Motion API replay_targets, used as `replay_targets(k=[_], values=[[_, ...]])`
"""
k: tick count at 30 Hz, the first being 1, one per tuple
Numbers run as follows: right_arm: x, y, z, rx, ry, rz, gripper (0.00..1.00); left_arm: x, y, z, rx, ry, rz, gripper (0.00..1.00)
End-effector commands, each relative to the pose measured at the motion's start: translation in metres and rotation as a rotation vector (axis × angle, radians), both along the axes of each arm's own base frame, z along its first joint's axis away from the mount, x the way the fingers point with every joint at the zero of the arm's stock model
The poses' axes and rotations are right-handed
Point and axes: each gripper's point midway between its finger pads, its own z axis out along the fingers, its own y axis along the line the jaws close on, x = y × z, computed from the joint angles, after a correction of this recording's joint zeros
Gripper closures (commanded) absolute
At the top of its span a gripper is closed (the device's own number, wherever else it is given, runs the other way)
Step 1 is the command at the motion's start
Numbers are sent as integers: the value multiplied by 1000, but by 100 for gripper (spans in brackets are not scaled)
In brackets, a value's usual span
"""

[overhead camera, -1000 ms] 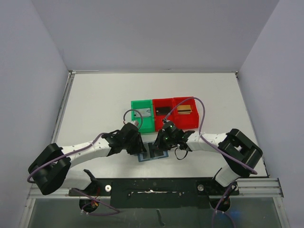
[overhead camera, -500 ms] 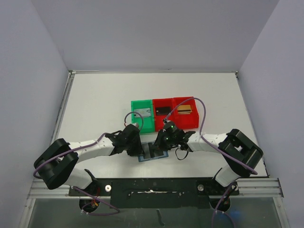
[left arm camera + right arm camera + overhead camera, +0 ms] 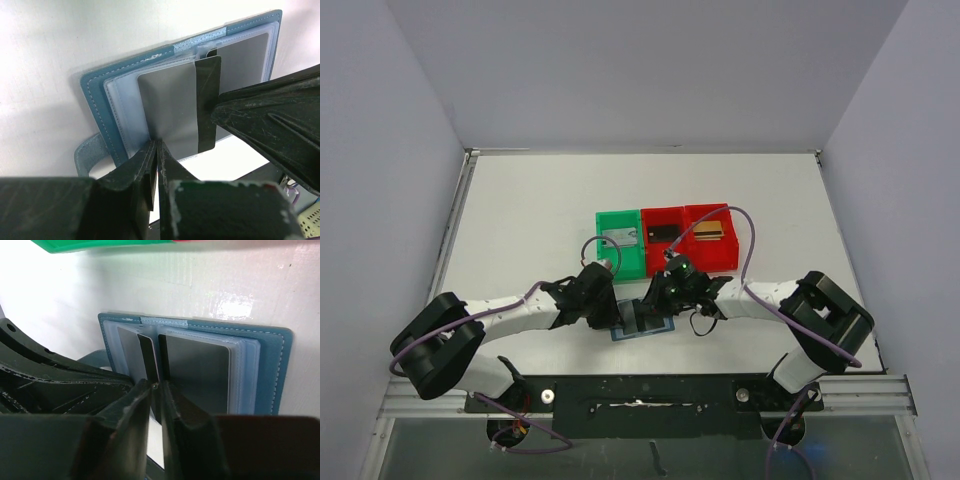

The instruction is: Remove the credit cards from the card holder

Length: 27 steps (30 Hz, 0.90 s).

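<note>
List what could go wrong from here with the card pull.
1. The left gripper pinches only the near edge of the card, so it may slip off on the pull.
2. The card sits partly in its sleeve. If the right gripper is not pinning the holder, the holder may drag along.
3. Both grippers crowd the same card and may bump.

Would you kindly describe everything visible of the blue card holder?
The card holder lies open and flat on the white table: blue leather-like cover with pale stitching, clear plastic sleeves inside. A grey card with a dark stripe sticks partly out, pinched by the left gripper. The right gripper is at its spine.
</note>
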Motion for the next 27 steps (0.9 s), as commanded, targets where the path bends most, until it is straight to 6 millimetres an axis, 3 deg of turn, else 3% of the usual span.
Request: replay_targets(k=[1, 6, 12, 20, 27], values=[[8, 6, 13, 53, -48, -1, 87, -8, 19, -21, 94, 20, 12, 95], [10, -3, 20, 63, -77, -28, 95, -6, 19, -19, 93, 14, 15, 95], [9, -12, 21, 82, -86, -47, 93, -3, 14, -15, 76, 5, 9, 95], [9, -4, 24, 152, -88, -44, 65, -2, 6, -10, 47, 0, -17, 95], [13, -15, 18, 117, -103, -108, 37, -4, 8, -12, 44, 5, -13, 95]])
